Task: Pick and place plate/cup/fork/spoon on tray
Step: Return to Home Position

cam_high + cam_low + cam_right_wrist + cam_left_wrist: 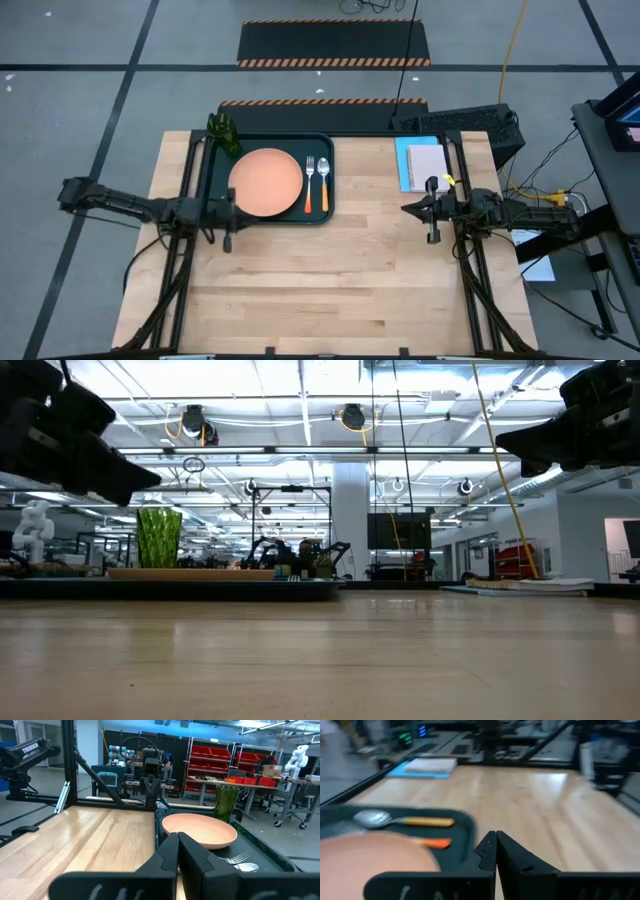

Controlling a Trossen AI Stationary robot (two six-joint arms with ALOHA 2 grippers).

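The dark tray (215, 180) lies at the table's far left. On it rest the salmon plate (265, 181), the green cup (225, 133) upright at the far left corner, the fork (309, 183) and the spoon (324, 183) side by side right of the plate. My left gripper (233, 207) is shut and empty, raised over the tray's near left edge. My right gripper (407, 209) is shut and empty, raised over the table at the right. The right wrist view shows the plate (199, 830) and the cup (226, 802).
A light blue sheet with a pale notepad (424, 164) lies at the far right of the table. Bare wood (330, 280) spans the middle and near part of the table.
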